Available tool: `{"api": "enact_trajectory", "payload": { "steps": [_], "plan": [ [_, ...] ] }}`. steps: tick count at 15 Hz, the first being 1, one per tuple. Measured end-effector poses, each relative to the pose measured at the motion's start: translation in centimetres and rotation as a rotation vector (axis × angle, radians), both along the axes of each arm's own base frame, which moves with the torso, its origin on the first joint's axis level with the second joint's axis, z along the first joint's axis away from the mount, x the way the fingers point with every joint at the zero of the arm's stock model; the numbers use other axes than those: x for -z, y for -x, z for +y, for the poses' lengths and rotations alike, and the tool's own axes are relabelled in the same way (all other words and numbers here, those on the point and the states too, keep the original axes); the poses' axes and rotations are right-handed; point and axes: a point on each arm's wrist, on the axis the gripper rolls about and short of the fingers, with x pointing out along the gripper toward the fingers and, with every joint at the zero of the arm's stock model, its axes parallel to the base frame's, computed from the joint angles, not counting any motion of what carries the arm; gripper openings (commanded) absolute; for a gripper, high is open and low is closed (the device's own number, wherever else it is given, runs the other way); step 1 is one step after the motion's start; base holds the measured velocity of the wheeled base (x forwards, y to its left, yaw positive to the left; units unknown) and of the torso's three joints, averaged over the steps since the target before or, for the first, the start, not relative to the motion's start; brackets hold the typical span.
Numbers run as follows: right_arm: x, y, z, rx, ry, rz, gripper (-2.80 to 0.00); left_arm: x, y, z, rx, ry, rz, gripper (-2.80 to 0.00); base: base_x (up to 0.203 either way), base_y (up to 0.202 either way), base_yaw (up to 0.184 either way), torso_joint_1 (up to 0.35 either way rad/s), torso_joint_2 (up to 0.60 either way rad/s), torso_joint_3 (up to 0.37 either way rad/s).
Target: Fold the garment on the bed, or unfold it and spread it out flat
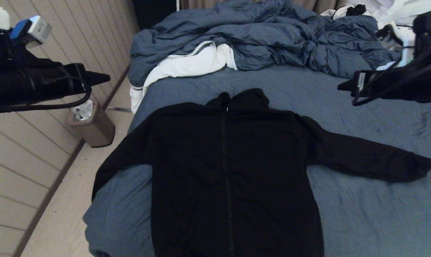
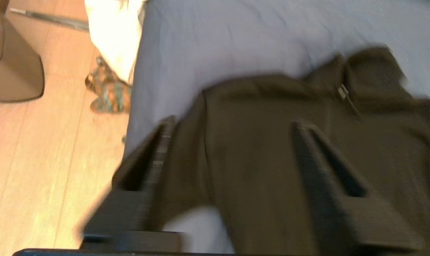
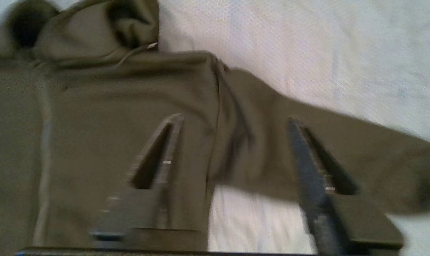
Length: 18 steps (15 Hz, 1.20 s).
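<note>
The bed [image 1: 361, 214] is carrying the garment [image 1: 233, 171], which is lying flat and face up, zipper running toward the robot, sleeves reaching sideways. The left claw [image 2: 232, 124] and right claw [image 3: 232, 119] are both hovering above its shoulders, spread wide and holding nothing, each nearest its own sleeve.

The head view is dim and flat; the garment [image 1: 233, 171] reads as near-featureless black. Both wrist views are brighter, washed out and motion-blurred, with the bed [image 2: 236, 39] glaring palest toward 12 o'clock.
</note>
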Motion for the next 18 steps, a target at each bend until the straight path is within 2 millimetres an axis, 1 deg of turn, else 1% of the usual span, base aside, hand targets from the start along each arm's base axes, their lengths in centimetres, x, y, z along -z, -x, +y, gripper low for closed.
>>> {"api": "enact_trajectory", "payload": {
  "steps": [2, 4, 6, 8, 9, 11, 14, 15, 18],
  "plan": [
    [-0.1, 4.4, -0.1, -0.020, 0.002, -0.005, 0.00, -0.4, 4.4, 0.5, 0.021, -0.005, 0.003, -2.80, 0.000, 0.000, 0.000, 0.000, 0.00, 0.000],
    [0.4, 8.2, -0.2, -0.032, 0.002, -0.008, 0.00, -0.5, 8.6, 1.0, 0.035, -0.006, 0.013, -2.80, 0.000, 0.000, 0.000, 0.000, 0.00, 0.000],
    [0.9, 11.3, -0.3, -0.036, 0.002, -0.018, 0.00, -0.1, 12.5, 1.4, 0.040, -0.007, 0.026, -2.80, 0.000, 0.000, 0.000, 0.000, 0.00, 0.000],
    [1.5, 14.1, -0.4, -0.036, 0.003, -0.015, 0.00, 0.9, 16.0, 1.8, 0.037, -0.007, 0.039, -2.80, 0.000, 0.000, 0.000, 0.000, 0.00, 0.000],
    [1.7, 15.1, -0.5, -0.037, 0.006, -0.016, 0.00, 1.6, 17.4, 1.9, 0.034, -0.007, 0.044, 0.00, 0.000, 0.000, 0.000, 0.000, 0.00, 0.000],
    [2.2, 17.3, -0.5, -0.043, 0.019, -0.024, 0.00, 3.0, 20.1, 2.3, 0.016, -0.009, 0.029, 0.00, 0.000, 0.000, 0.000, 0.000, 0.00, 0.000],
    [3.1, 20.1, -0.6, -0.054, 0.024, -0.027, 0.00, 4.6, 23.6, 2.7, 0.009, -0.011, 0.014, 0.00, 0.000, 0.000, 0.000, 0.000, 0.00, 0.000],
    [3.6, 20.7, -0.6, -0.055, 0.023, -0.026, -2.80, 5.1, 24.7, 2.8, 0.011, -0.011, 0.015, 0.00, 0.000, 0.000, 0.000, 0.000, 0.00, 0.000],
    [6.0, 22.6, -0.7, -0.056, 0.021, -0.013, -2.80, 7.3, 27.4, 3.1, 0.010, -0.018, 0.003, 0.00, 0.000, 0.000, 0.000, 0.000, 0.00, 0.000]
  ]
}}
